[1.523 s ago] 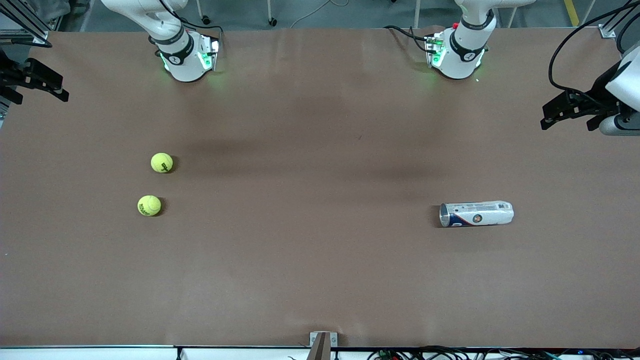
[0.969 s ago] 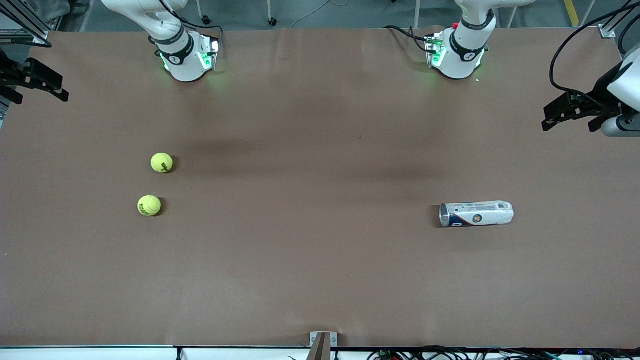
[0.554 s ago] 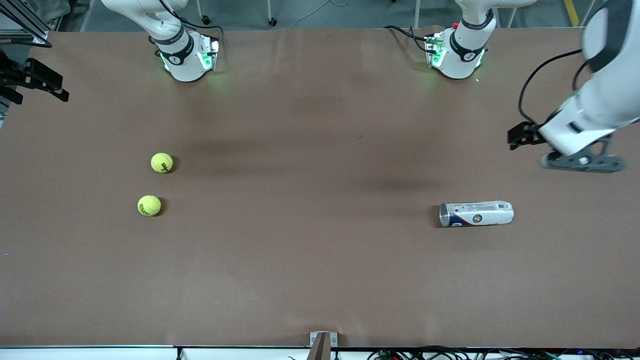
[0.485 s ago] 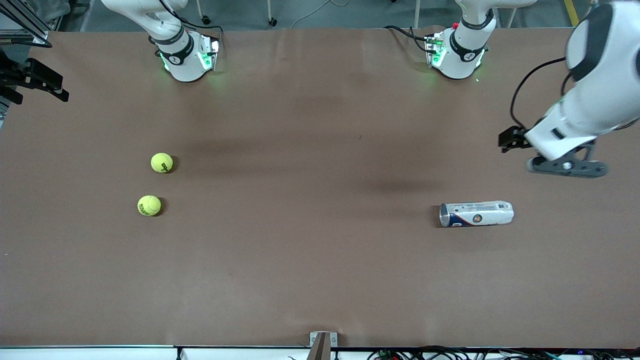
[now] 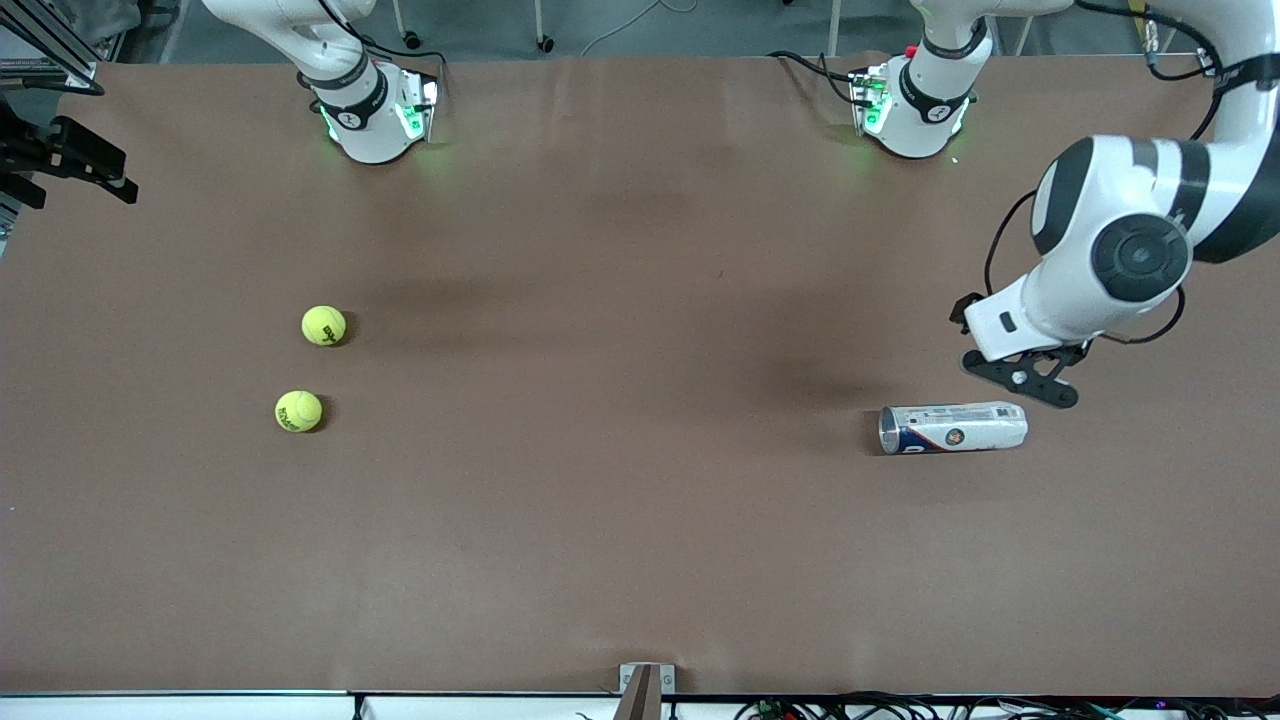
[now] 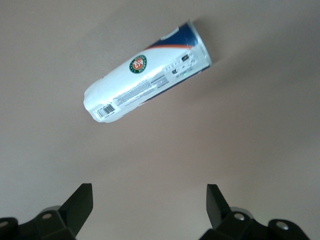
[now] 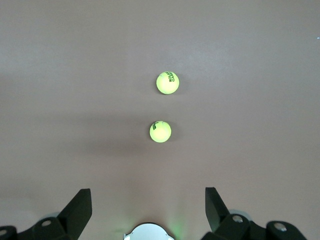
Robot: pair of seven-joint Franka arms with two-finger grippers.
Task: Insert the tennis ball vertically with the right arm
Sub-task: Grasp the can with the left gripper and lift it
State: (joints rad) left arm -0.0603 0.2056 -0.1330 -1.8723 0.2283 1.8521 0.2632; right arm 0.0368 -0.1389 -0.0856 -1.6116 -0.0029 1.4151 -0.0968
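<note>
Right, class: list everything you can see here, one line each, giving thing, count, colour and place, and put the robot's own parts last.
table: one, brown, under everything.
tennis balls: two, yellow-green, toward the right arm's end of the table; one farther from the front camera, the other nearer.
ball can: one, white with a blue band and a round logo, lying on its side toward the left arm's end of the table.
bracket: one, grey, at the table edge nearest the front camera.
left tool: one, black, open, over the table just beside the ball can.
right tool: one, black, open, high over the table and looking down on the tennis balls; this arm waits.
</note>
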